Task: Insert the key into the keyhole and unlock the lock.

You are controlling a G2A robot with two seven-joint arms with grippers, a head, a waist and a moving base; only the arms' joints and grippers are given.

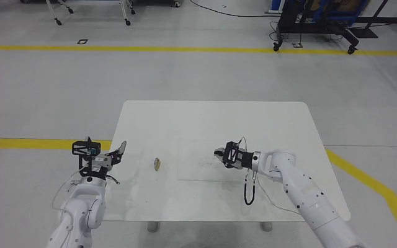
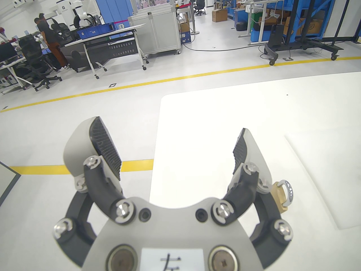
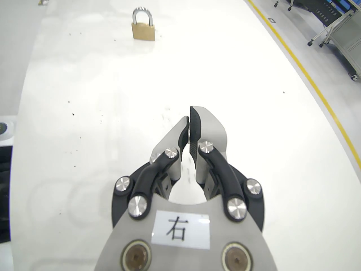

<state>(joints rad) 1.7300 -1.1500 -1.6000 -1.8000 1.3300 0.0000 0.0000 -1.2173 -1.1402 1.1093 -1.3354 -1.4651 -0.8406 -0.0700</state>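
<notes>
Padlock (image 1: 157,163) (image 2: 283,196) (image 3: 143,28) in brass with a silver shackle is sitting on the white table (image 1: 248,118), toward the robot's left half and apart from both arms. From where I am it is looking upright, shackle on top, with its broad face turned toward the right gripper (image 1: 218,153) (image 3: 189,117). That gripper is hanging low over the middle of the table, pointing across at the lock with a good stretch of bare tabletop between them. Its ribbed pads (image 3: 194,131) are pressing together at the tips. I cannot tell whether a key is pinched in there. The left gripper (image 1: 118,152) (image 2: 169,133) is hovering at the table's left edge, its fingers (image 2: 104,145) spreading wide and gripping nothing, with the lock lying well to the right of its inner finger. A black cable (image 1: 249,192) is looping down from the right arm.
</notes>
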